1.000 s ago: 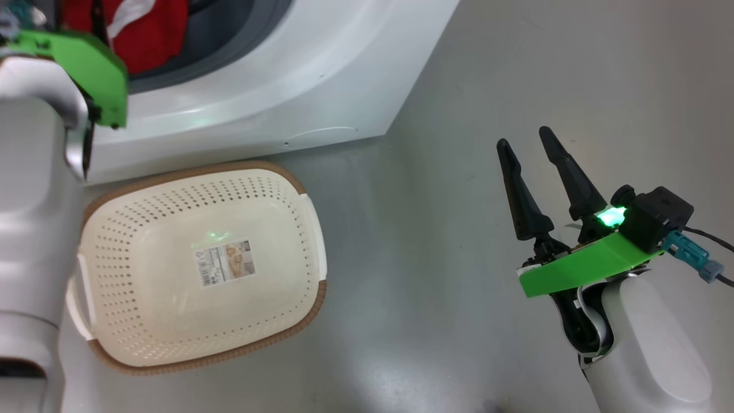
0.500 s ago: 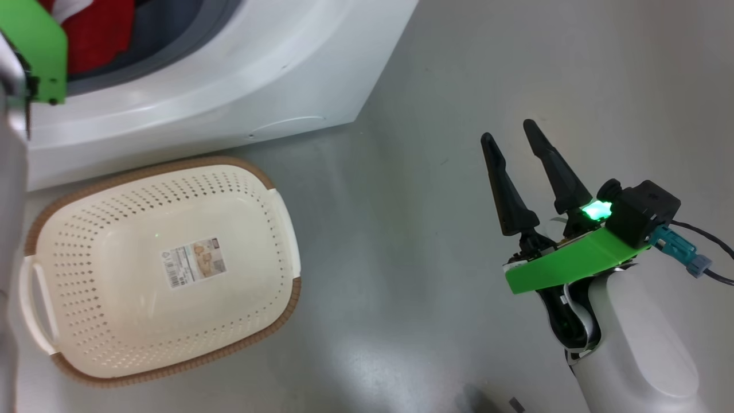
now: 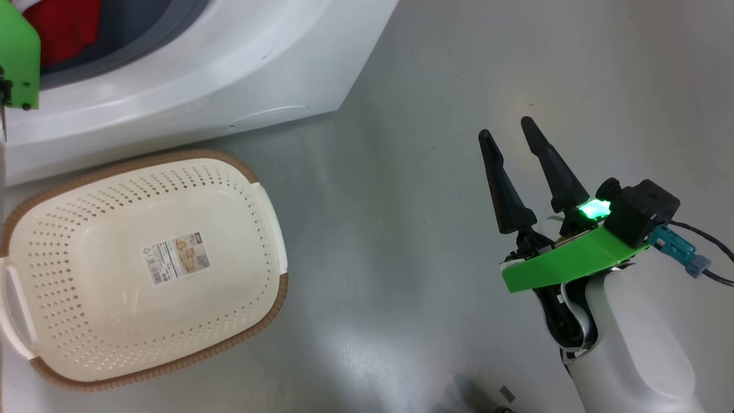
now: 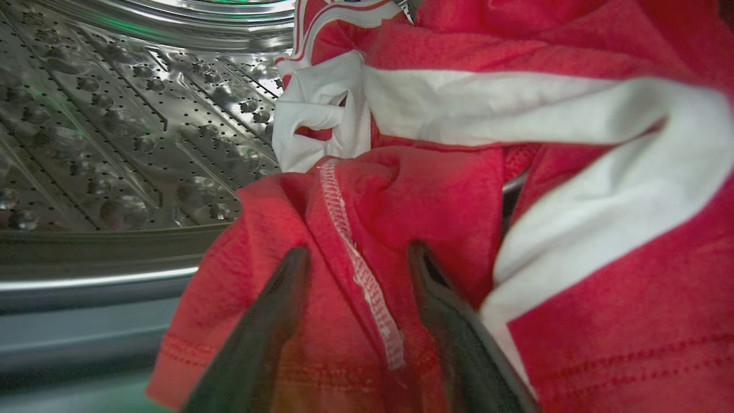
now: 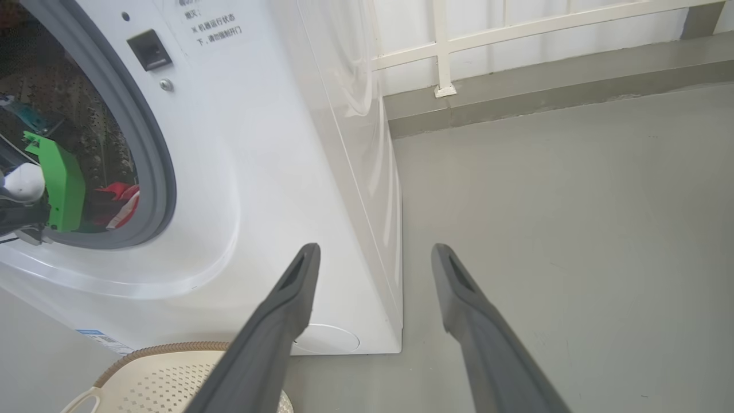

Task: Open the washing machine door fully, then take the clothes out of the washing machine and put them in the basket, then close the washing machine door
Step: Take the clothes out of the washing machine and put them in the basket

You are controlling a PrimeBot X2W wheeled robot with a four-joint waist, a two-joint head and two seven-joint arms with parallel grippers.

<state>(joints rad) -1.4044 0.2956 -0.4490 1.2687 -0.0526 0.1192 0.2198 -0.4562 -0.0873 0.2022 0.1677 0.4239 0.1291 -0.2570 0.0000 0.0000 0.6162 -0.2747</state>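
head: steeply down on cream perforated basket (image 3: 248, 241) | left wrist: close inside steel drum (image 4: 114, 126) | right wrist: low, facing white boxy washing machine (image 5: 258, 172); shares both with head

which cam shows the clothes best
Left wrist view: the clothes are close up, seam and white stripes clear. Head view catches a red corner, top left; right wrist view a small red patch inside the drum.

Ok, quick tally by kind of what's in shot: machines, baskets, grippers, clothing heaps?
washing machine: 1
basket: 1
grippers: 2 (left gripper, right gripper)
heap of red clothes: 1, separate pieces cannot be told apart
Total: 5
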